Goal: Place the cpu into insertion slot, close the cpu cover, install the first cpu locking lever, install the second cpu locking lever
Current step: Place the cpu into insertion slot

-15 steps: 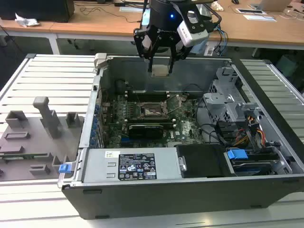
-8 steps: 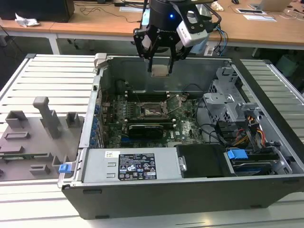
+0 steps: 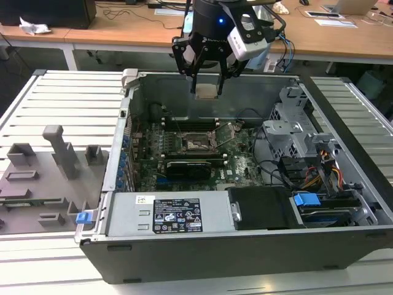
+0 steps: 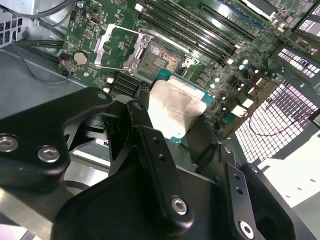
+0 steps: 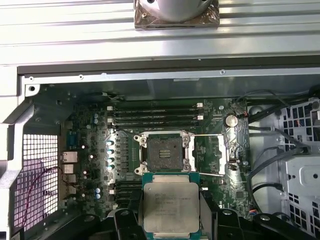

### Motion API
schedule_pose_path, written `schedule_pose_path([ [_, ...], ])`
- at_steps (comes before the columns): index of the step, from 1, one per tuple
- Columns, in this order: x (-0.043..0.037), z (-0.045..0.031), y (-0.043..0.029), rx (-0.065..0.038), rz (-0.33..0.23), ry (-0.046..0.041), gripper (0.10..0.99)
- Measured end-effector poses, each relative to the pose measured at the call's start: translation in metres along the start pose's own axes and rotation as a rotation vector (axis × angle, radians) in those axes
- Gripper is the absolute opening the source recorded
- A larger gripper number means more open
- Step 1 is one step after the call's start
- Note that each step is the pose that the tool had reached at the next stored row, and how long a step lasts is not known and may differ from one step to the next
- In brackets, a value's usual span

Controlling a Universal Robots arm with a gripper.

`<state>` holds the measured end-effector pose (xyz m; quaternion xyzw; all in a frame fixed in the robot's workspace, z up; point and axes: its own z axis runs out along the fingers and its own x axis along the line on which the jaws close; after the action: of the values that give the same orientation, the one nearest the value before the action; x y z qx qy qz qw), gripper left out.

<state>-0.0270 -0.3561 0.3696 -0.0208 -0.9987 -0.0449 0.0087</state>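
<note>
My gripper [image 3: 206, 86] is shut on the cpu [image 3: 206, 91] and holds it in the air above the inside of the open computer case. In both wrist views the pale silvery cpu [image 5: 171, 205] [image 4: 175, 107] sits flat between the black fingers [image 4: 142, 122]. The insertion slot [image 5: 163, 152] [image 4: 159, 60] [image 3: 198, 142] lies bare on the green board, below and just ahead of the chip. The cpu cover [image 5: 231, 150] [image 4: 132, 59] stands swung open at one side of the slot. Thin wire levers [image 5: 215, 135] stick out beside it.
Long memory slots [image 5: 155, 115] run along the far side of the socket, and a black card [image 3: 190, 166] lies on its near side. A power supply [image 3: 178, 215] and drive cage [image 3: 301, 132] fill the case's near and right parts. A grey fixture tray [image 3: 49, 178] lies at the exterior view's left.
</note>
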Motion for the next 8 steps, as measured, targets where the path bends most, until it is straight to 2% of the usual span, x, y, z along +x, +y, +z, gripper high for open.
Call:
schedule_pose_path([
  [8, 0.0015, 0.0001, -0.0001, 0.000, 0.006, -0.0005, 0.541],
])
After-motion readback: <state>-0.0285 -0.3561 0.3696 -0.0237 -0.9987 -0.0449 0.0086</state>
